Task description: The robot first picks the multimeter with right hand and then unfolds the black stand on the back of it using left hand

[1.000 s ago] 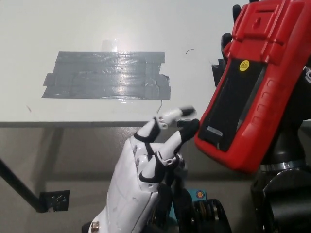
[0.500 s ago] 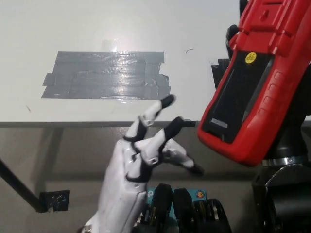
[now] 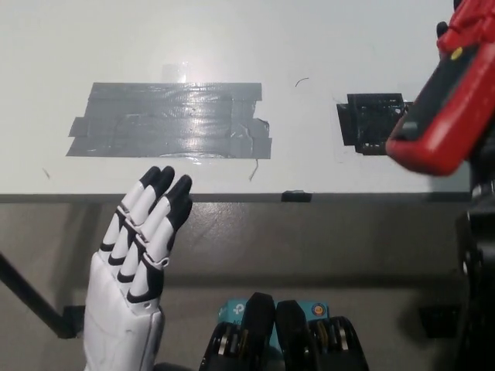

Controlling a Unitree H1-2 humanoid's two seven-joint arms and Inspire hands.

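a steep downward view over a white tabletop [image 3: 232, 39] and the floor in front of it. no containers are in sight. one red multimeter [image 3: 445, 108] is raised above the right edge of the tabletop, tilted, with its dark back panel facing the camera and a small yellow sticker near its top. it runs out of the picture at the right. the black right hand [image 3: 442, 29] shows only as a dark sliver behind the top of the multimeter, so its hold on the multimeter is mostly hidden. the white left hand [image 3: 135, 270] is at the lower left, in front of the tabletop edge, well apart from the multimeter, holding nothing; its black-tipped fingers [image 3: 158, 201] are stretched out straight and lie close side by side, pointing up toward the tabletop. on the tabletop there are two taped marks: one wide patch of grey tape [image 3: 170, 120] left of centre, made of several overlapping strips, and one smaller square of black tape [image 3: 370, 120] to the right, partly covered by the multimeter. a small black tab [image 3: 295, 196] sits on the front edge of the tabletop. below the edge is a brownish-grey floor [image 3: 325, 239], with a dark table leg [image 3: 31, 301] crossing the lower left corner.
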